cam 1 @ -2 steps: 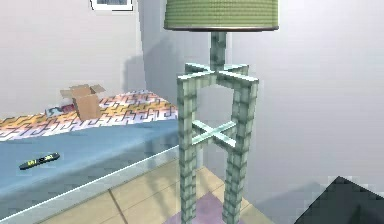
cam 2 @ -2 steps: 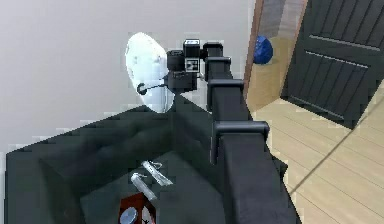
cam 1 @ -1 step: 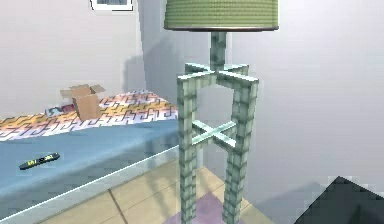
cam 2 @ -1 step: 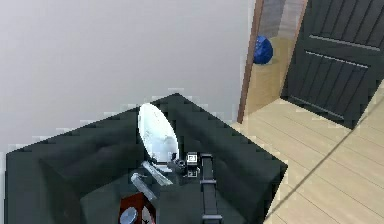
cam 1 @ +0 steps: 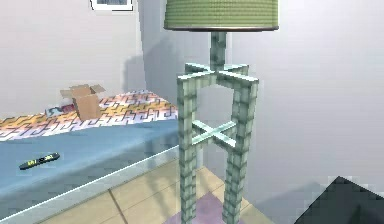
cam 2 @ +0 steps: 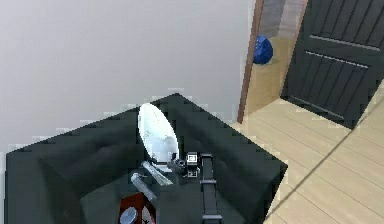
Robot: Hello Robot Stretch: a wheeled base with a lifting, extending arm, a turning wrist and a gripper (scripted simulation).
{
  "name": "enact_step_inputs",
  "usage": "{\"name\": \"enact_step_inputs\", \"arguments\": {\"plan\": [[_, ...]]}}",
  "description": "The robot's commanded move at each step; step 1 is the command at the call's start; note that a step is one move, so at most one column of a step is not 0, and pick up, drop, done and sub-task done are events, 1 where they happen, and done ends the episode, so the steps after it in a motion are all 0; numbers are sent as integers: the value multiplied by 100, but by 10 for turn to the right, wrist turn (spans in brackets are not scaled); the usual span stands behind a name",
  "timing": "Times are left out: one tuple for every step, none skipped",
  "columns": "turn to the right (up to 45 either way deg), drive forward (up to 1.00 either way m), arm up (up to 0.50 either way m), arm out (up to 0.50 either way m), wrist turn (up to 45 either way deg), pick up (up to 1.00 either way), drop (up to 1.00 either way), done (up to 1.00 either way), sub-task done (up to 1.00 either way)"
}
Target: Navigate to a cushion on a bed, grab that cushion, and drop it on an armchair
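A white cushion (cam 2: 157, 133) stands on edge at the dark armchair (cam 2: 60, 165), with the robot's gripper (cam 2: 150, 182) at the end of its arm (cam 2: 208, 195) just beneath it in the arm side view. The state of the claw, and whether it holds anything, cannot be told. Ahead, a green-shaded floor lamp (cam 1: 215, 120) stands beside a blue-covered bed (cam 1: 80, 160) bearing a cardboard box (cam 1: 84, 100).

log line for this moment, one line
stage: at armchair | gripper: at white cushion, hold unclear | ahead: bed, floor lamp
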Motion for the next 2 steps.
{"name": "enact_step_inputs", "arguments": {"plan": [[0,0,0,0,0,0,100,0,0],[0,0,10,0,0,0,0,0,0]]}}
